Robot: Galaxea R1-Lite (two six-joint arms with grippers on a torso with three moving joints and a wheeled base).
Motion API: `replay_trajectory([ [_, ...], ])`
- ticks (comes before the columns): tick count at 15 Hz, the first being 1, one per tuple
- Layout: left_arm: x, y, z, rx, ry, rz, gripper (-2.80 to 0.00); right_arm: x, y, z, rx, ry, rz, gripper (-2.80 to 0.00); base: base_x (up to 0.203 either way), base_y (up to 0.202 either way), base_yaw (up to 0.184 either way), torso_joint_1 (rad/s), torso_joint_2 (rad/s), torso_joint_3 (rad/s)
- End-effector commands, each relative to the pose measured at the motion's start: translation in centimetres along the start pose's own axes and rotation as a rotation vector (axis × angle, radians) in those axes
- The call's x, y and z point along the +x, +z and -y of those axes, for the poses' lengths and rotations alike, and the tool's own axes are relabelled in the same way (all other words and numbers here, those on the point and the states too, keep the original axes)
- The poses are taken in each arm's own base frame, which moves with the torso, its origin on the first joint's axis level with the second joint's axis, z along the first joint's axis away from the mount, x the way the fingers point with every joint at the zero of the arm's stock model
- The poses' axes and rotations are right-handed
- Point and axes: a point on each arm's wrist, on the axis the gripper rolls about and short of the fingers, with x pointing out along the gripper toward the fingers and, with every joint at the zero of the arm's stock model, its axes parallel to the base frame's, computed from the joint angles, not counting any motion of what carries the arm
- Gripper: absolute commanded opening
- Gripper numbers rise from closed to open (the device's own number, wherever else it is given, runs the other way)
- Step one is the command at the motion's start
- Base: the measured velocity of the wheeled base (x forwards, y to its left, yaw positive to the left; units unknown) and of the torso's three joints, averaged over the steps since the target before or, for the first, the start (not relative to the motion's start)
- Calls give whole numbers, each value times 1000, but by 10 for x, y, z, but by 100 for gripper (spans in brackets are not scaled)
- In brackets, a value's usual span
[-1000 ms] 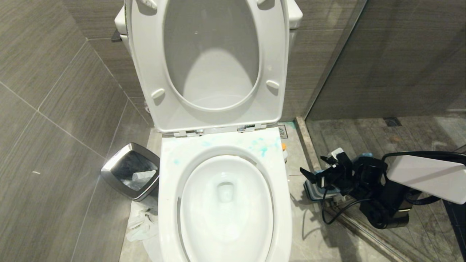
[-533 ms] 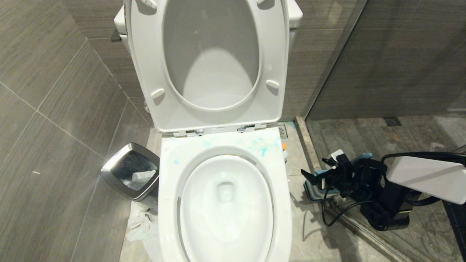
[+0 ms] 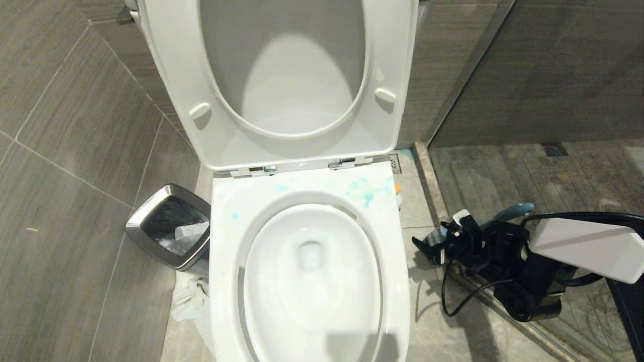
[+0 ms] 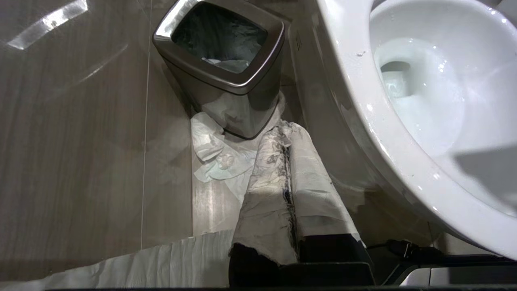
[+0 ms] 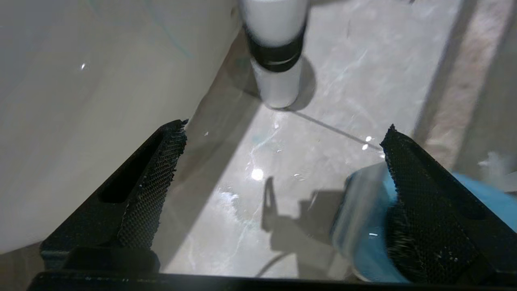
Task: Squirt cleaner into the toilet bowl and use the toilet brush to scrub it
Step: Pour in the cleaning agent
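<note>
The toilet bowl (image 3: 312,281) stands with its seat and lid (image 3: 282,75) raised; it also shows in the left wrist view (image 4: 424,81). Turquoise cleaner (image 3: 366,193) is splashed on the back of its rim. A whitish container with an orange top (image 3: 398,190) stands on the floor beside the toilet base, also seen in the right wrist view (image 5: 276,52). My right gripper (image 3: 433,245) (image 5: 284,133) hangs open low over the floor, right of the bowl, with the blue holder (image 5: 363,226) beside one finger. The toilet brush handle (image 3: 508,211) sticks up behind it. My left gripper (image 4: 284,133), fingers wrapped in white, is shut and empty.
A steel-rimmed bin (image 3: 168,226) (image 4: 220,52) stands left of the toilet with crumpled tissue (image 3: 191,301) (image 4: 214,157) on the floor next to it. A raised threshold and glass partition (image 3: 427,171) close off the shower floor to the right.
The whole head view has tilted, so the toilet sits larger and higher in the picture. The right gripper stays open near the holder; more of the brush handle shows.
</note>
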Motion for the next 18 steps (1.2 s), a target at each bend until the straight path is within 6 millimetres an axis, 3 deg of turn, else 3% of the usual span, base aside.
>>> replay_trajectory([
  [1, 0, 0, 0, 0, 0, -2, -280, 2, 3, -6, -9, 6, 11, 0, 0, 0, 0, 2, 5, -195],
  [11, 0, 0, 0, 0, 0, 0, -280, 6, 7, -15, -16, 6, 20, 0, 0, 0, 0, 2, 2, -200],
  [18, 0, 0, 0, 0, 0, 1, -280, 15, 15, -10, -29, -10, 64, 0, 0, 0, 0, 2, 3, -41],
])
